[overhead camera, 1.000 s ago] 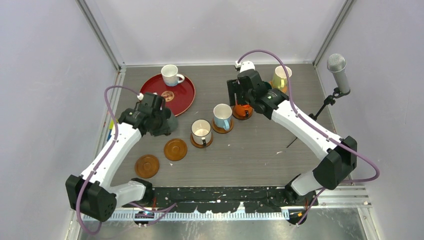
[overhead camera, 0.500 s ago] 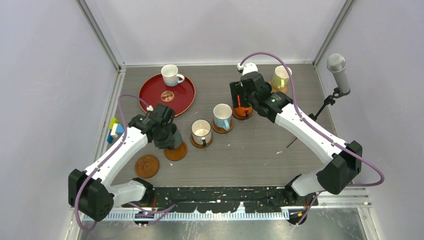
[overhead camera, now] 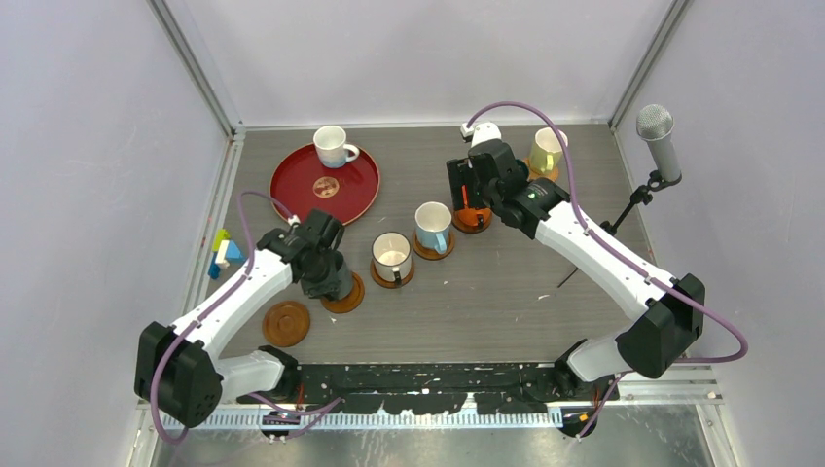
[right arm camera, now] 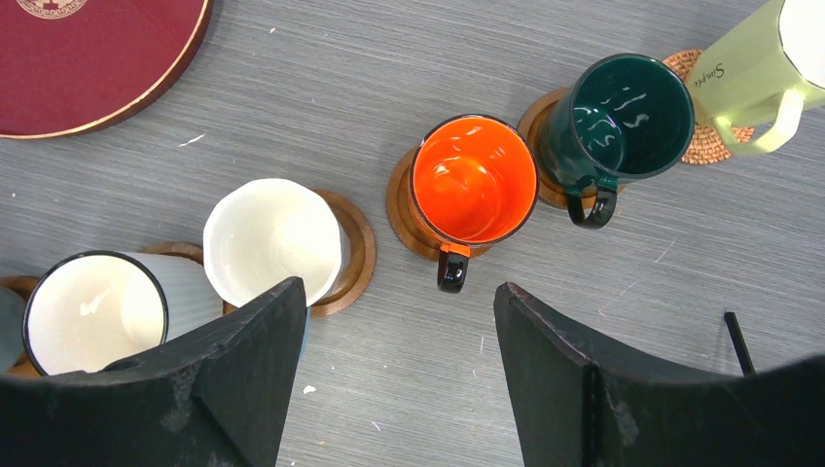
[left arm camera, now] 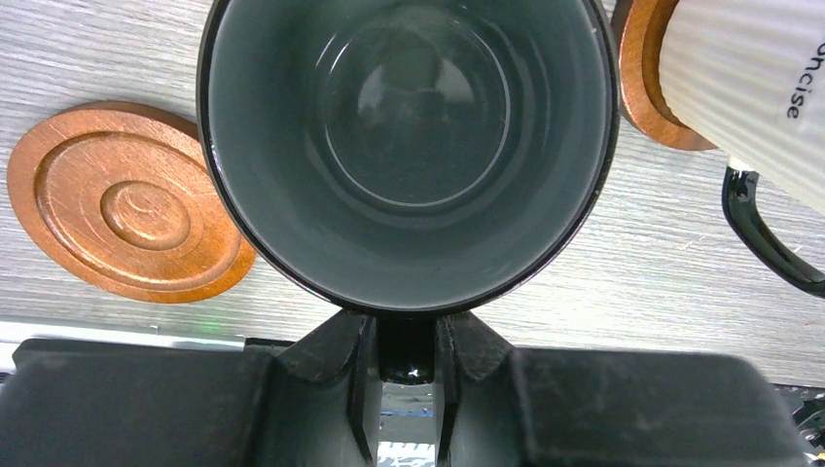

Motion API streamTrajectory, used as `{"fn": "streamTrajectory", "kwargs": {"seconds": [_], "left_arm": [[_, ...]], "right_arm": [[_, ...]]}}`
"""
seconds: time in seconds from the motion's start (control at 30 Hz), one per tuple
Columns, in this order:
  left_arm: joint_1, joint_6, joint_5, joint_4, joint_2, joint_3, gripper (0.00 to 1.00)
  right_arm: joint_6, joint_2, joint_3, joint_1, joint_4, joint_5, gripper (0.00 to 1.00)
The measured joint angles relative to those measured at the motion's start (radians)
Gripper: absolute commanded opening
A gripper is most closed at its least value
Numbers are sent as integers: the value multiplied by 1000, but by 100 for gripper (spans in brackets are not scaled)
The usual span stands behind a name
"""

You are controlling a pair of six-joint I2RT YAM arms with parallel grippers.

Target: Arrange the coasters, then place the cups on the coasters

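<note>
**Grey worktop: a slanted row of cups, the dark one held by its handle**

Grey wood-grain worktop fills the top view, walled by pale panels. The left arm reaches in to left of centre, and the right arm stretches to the upper middle. A red tray lies at upper left, with a white cup at its upper edge, handle to the right.

All the cups stand upright, mouths up. Most form a row that climbs from left of centre to the upper right.

- **Dark grey cup**: lowest in the row. Its handle points to the bottom of the left wrist view, where the left fingers are clamped on it. A coaster shows under it; whether they touch I cannot tell.
- **Cream cup**: ribbed, with a black handle and lettering ending "ncise".
- **Light blue cup**: next up the row.
- **Orange cup** and **dark teal cup**: both handles point toward the bottom of the right wrist view.
- **Pale yellow cup**: marked "Simple", handle to the lower right, on a woven coaster.

The right fingers stand wide apart above the orange cup, holding nothing.

One bare coaster lies to the lower left of the held cup.
</note>
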Motion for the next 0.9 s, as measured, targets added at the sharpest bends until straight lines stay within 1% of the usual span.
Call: {"fn": "streamTrajectory", "kwargs": {"seconds": [0.03,0.1,0.23,0.37,0.43,0.73,0.9], "left_arm": [[-1,-2,0,1,0,-2,2],[-5,-3,0,2,0,-7,9],[-10,-7,3,4,0,-13,17],[-18,-11,3,10,0,-16,33],[-25,-14,7,11,0,-19,38],[-48,-25,25,11,0,-26,48],[-75,-25,38,13,0,-26,59]], "right_arm": [[0,0,0,0,0,0,75],[0,0,0,0,0,0,75],[0,0,0,0,0,0,75],[1,0,0,0,0,0,75],[1,0,-2,0,0,0,75],[1,0,-10,0,-3,0,75],[1,0,-10,0,-2,0,75]]}}
